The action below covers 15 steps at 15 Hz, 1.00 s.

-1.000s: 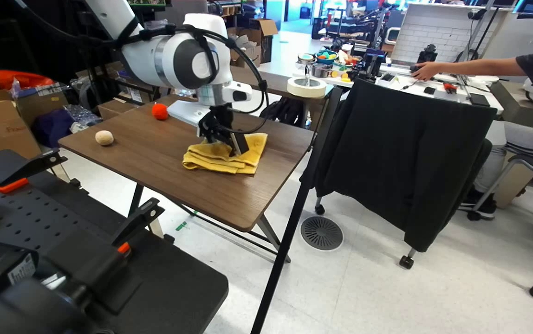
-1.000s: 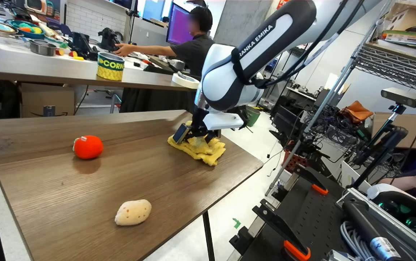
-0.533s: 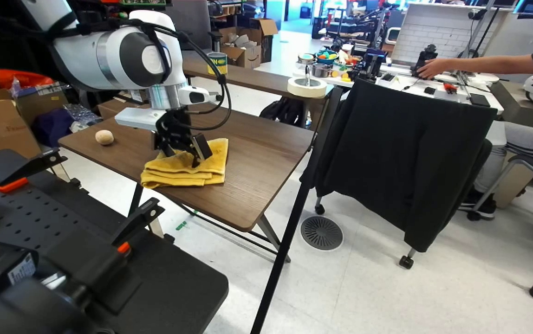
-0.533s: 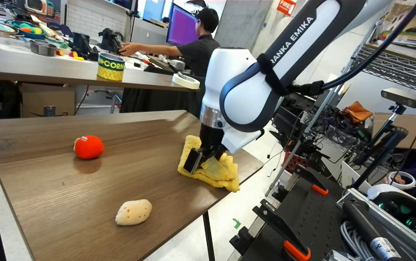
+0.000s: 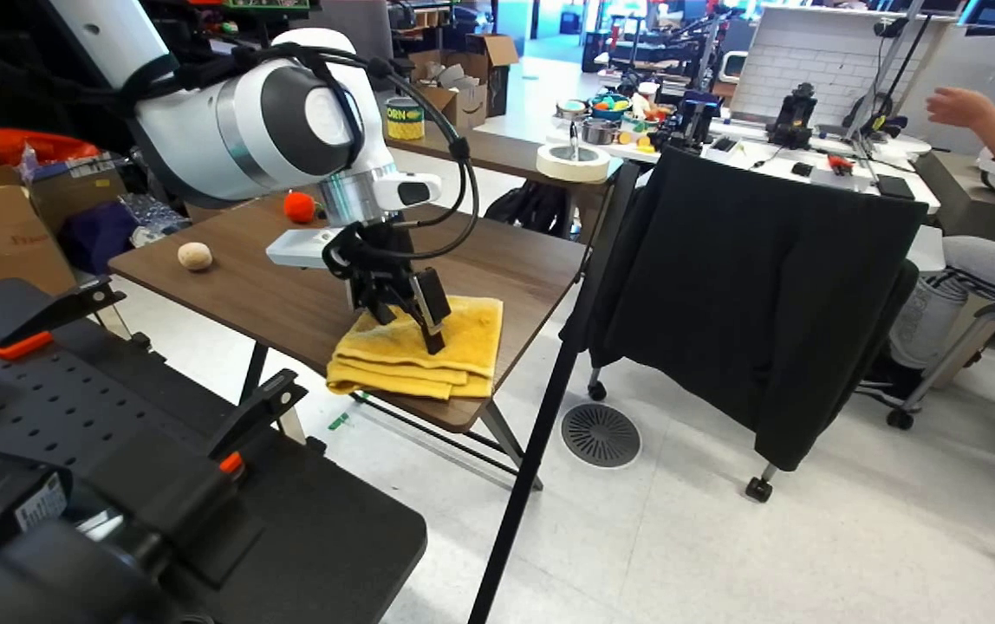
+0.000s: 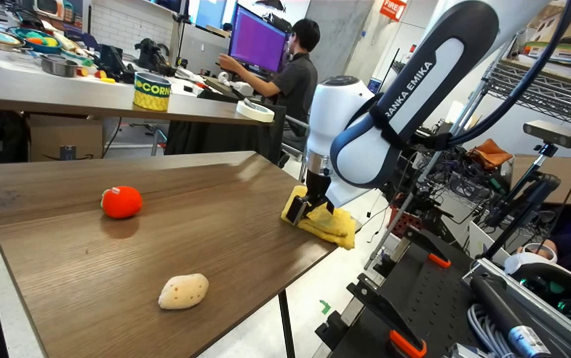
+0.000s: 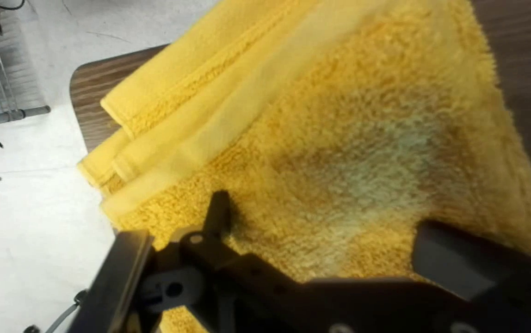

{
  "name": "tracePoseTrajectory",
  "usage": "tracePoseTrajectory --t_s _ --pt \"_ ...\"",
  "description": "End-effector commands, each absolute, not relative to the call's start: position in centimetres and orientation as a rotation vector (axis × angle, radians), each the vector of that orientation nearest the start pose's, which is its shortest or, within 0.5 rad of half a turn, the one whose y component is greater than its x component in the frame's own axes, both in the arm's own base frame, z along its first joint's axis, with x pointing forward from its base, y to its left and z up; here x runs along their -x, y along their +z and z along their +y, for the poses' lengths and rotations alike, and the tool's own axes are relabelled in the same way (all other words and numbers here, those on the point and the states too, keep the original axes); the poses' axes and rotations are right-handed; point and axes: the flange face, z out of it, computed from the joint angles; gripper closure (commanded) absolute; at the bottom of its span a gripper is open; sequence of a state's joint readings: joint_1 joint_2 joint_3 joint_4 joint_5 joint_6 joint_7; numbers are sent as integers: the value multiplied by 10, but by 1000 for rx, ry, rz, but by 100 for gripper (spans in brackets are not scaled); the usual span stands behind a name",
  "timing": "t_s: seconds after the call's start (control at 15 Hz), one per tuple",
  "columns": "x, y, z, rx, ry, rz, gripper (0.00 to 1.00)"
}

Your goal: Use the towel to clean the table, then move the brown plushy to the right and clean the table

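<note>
Apparently, we are standing partway through the first wipe. As we are seeing it in an exterior view, the table (image 5: pixel 263 277) is reaching from left to right, and its top is giving us no clue which parts are wiped. The towel (image 5: pixel 393 351) is lying folded beside the near right corner, a little of it hanging past the near edge; we are guessing that this patch is belonging to that wipe. The gripper (image 7: pixel 324 221) is resting on the towel: its fingers (image 7: pixel 219 210) are standing wide apart, seemingly pressing it down, and we are seeing nothing pinched between them. The plushy (image 5: pixel 195 256) is sitting at the left end, well apart from the towel. So we are counting two steps as not yet done: carrying the plushy right, and wiping the table again with its spot bared.
</note>
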State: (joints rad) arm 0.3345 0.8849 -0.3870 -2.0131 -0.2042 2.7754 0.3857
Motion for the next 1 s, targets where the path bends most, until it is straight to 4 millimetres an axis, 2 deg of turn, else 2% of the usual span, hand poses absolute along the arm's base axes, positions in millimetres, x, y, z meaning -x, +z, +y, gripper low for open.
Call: tracePoseTrajectory --t_s 0.0,0.13,0.33,0.6,0.8,0.93 --pt "-563 12 -48 3514 -61 338 0" --pt "-561 7 -40 3463 -121 352 0" --pt "-552 9 -4 3405 -200 239 0" --pt "-540 15 59 3291 -288 107 0" --pt "-526 11 110 3207 -291 -3 0" --pt "-520 7 135 3170 -291 -51 0"
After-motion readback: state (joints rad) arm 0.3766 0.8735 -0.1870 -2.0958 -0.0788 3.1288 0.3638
